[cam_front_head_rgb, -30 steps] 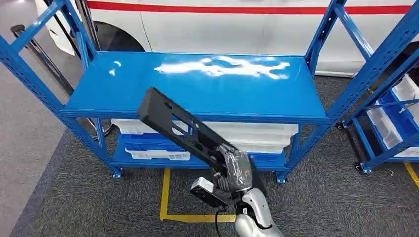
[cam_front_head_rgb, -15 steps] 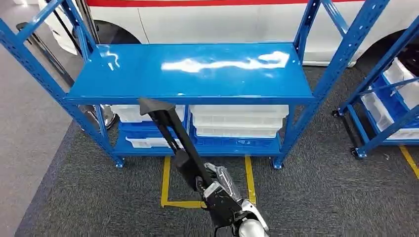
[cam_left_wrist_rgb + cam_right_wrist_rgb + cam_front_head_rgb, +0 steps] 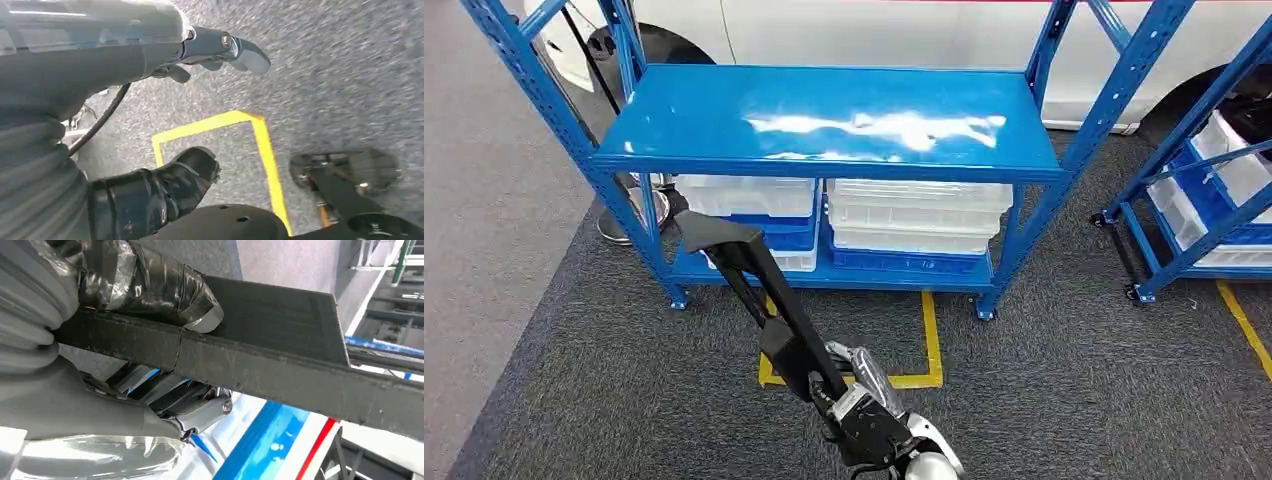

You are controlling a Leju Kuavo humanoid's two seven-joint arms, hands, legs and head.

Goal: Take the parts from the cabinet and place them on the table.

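Note:
A long black flat part (image 3: 762, 285) with cut-outs rises up and to the left from my right hand (image 3: 867, 398), which grips its lower end low in the head view. The right wrist view shows the taped thumb (image 3: 160, 285) pressed on the part's (image 3: 280, 325) flat face, with the other fingers (image 3: 165, 395) wrapped underneath. The part's far end hangs in front of the blue rack's (image 3: 824, 165) lower left corner, above the floor. My left hand (image 3: 100, 55) hangs over the carpet with fingers (image 3: 235, 47) and thumb (image 3: 170, 187) apart, holding nothing.
The blue rack's top shelf (image 3: 834, 110) is bare; white trays (image 3: 919, 215) are stacked on its lower shelf. A second blue rack (image 3: 1214, 190) with white bins stands at the right. A white car (image 3: 904, 30) is behind. Yellow tape (image 3: 929, 340) marks the grey carpet.
The whole view has shifted and the rack now sits farther off. The black part, still in my right hand, has turned from flat-on to more edge-on and dropped lower in the picture.

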